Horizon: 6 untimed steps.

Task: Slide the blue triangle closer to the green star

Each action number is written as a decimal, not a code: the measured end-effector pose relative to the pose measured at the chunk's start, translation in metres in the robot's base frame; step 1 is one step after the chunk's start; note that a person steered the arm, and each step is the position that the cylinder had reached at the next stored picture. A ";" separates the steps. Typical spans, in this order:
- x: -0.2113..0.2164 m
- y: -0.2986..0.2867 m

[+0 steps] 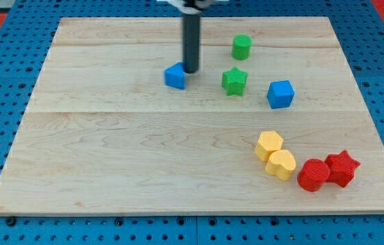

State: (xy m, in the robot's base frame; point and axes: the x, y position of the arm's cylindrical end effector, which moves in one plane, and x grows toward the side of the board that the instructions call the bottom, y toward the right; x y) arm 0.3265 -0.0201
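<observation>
Worryingly, the tip (190,70), a bare rod with no pincer, is sitting between the blue triangle (175,76) and the green star (234,81), risking shoving the triangle left.

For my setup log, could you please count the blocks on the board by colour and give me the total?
Blue: 2, triangle and cube
Green: 2, star and cylinder
Yellow: 2, and
Red: 2, cylinder and star
Total: 8
My tip is touching the triangle's upper right.
</observation>
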 end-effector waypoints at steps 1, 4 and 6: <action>-0.031 -0.029; 0.040 -0.042; 0.039 0.033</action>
